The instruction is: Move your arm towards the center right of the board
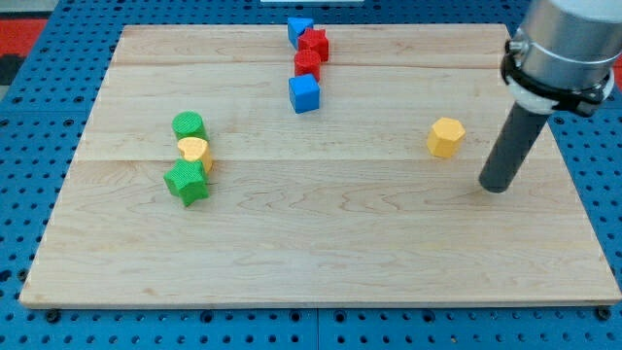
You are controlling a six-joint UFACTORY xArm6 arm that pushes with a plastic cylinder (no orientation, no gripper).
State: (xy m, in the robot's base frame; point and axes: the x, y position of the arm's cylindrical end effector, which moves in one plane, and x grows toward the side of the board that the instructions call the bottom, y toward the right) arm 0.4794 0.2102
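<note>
My tip [495, 187] rests on the wooden board [321, 253] at the view's right, about mid-height. The dark rod rises from it to the grey arm at the top right corner. A yellow hexagonal block [446, 137] lies just up and to the left of the tip, a small gap apart from it. The other blocks are far to the left of the tip.
At the top centre a blue block [299, 30], a red star-shaped block [314, 44], a red block [307, 64] and a blue cube [304, 94] form a column. At the left stand a green cylinder [189, 125], a yellow block [195, 151] and a green star-shaped block [186, 183].
</note>
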